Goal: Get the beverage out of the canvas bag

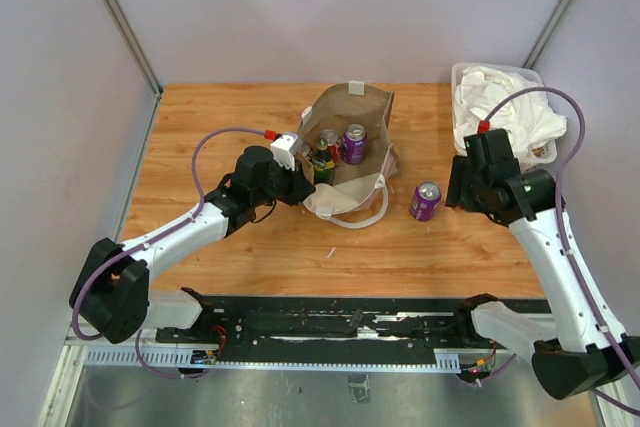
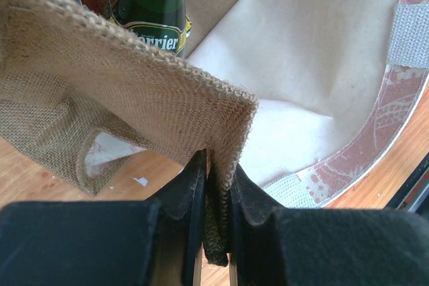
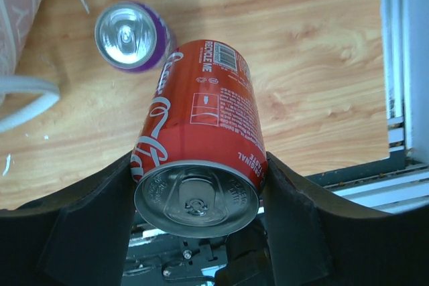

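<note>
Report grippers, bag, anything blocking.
Left gripper shut on canvas bag rim. Right gripper shut on red can, outside bag. Green bottle inside. Purple can on table nearby.

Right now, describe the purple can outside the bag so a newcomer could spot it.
Start at the tan canvas bag. Just right of its white handles, a purple can stands upright on the table. Its twin sits inside the bag; the red can is held in the right fingers.
</note>
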